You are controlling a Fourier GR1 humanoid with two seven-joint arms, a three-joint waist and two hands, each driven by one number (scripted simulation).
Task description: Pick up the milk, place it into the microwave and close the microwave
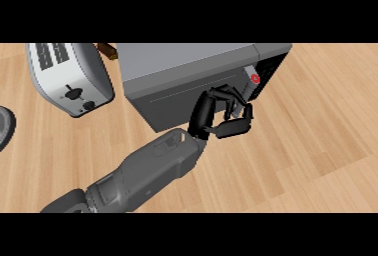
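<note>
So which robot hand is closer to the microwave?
Left. The left hand is right up against the front of the microwave, fingers curled beside its red button. The right hand doesn't show in the picture at all.

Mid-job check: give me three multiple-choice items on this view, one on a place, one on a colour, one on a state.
1. Where is the toaster relative to the microwave? A) at its left B) at its right C) on top of it
2. The button on the microwave's panel is: A) green B) red C) blue
3. The left hand has its fingers: A) straight B) curled round a carton C) curled, holding nothing seen

1 A: the toaster is nearer the view's left edge.
2 B: a red spot shows there.
3 C: the fingers bend at the microwave's front, with no carton visible.
</note>
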